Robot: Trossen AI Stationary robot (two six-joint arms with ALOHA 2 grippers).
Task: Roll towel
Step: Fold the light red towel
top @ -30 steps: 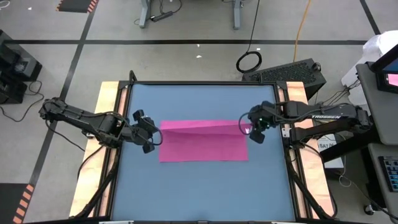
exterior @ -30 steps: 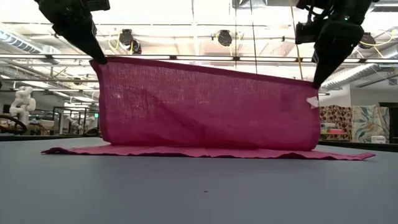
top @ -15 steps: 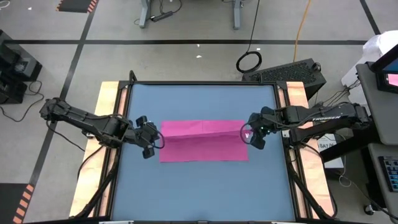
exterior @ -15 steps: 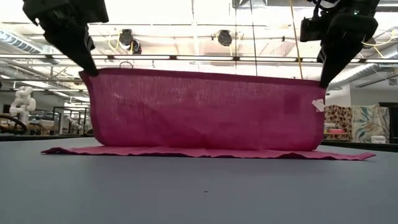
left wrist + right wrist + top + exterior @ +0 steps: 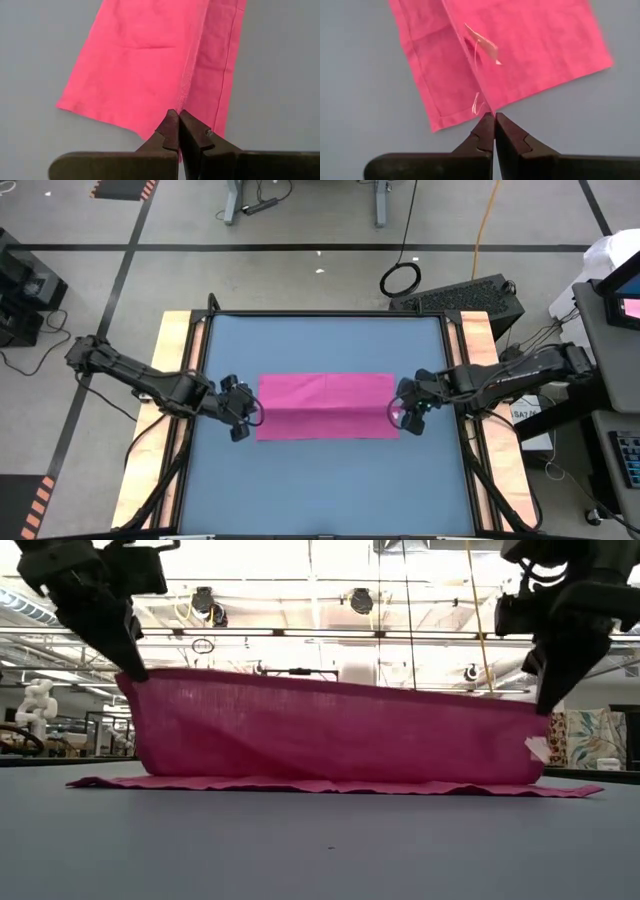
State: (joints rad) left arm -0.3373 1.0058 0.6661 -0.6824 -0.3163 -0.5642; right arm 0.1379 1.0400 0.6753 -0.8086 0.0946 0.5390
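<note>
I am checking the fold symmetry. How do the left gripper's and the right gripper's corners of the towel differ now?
The left gripper holds its corner of the towel higher; the right gripper holds its corner lower. The white tag hangs by the right gripper's corner; none shows by the left gripper's. Both grippers are shut on the same lifted edge.

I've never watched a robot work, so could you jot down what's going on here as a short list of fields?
item: pink towel
surface: blue table
left gripper: shut on one end of the towel's lifted edge
right gripper: shut on the other end
towel state: one layer flat on the table, the other held up between the grippers
tag: white, near the right gripper
</note>
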